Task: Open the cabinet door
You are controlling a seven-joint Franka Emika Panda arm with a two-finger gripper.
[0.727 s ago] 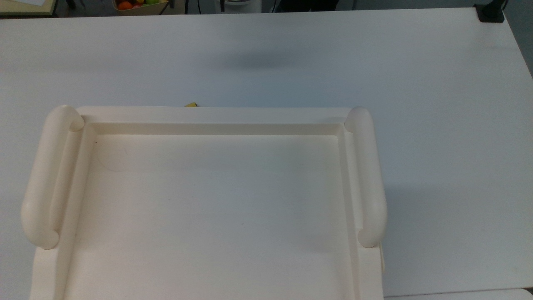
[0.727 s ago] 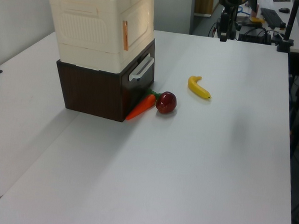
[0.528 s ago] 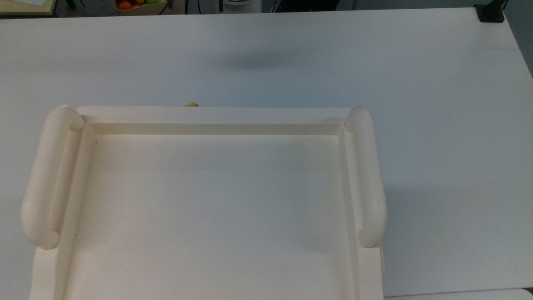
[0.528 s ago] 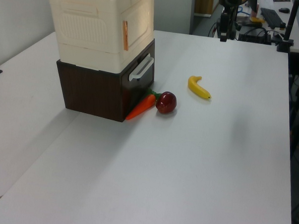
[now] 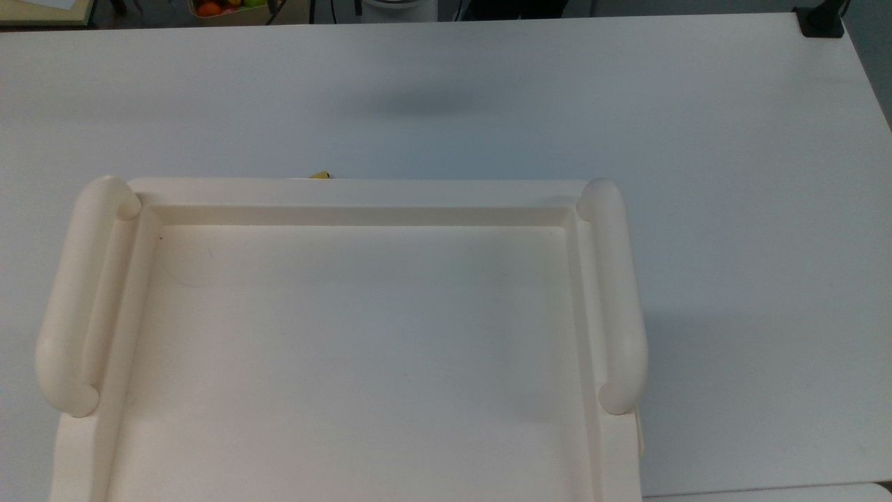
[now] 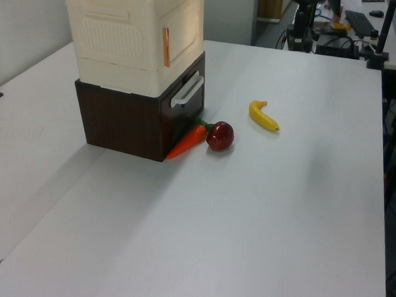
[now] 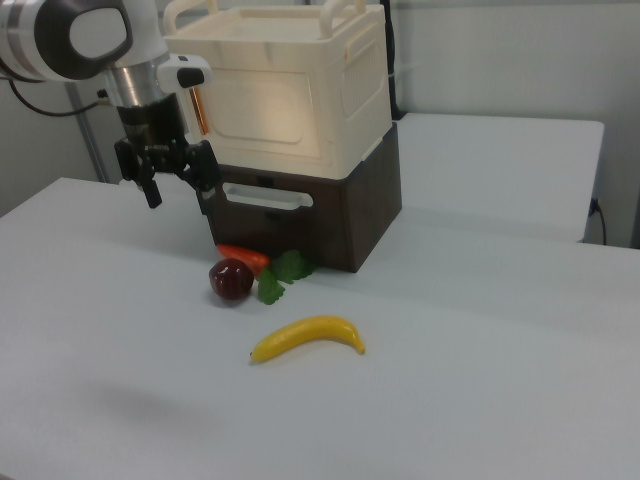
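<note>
Right view: one cabinet (image 7: 300, 90), one banana (image 7: 308, 337), one carrot (image 7: 243, 258).

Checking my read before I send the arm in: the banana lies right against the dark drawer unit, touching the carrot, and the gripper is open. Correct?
Not quite. The banana lies apart on the table, clear of the dark drawer unit; the right view shows bare table between them. The red apple is what sits by the carrot. The gripper is open, as you said.
</note>
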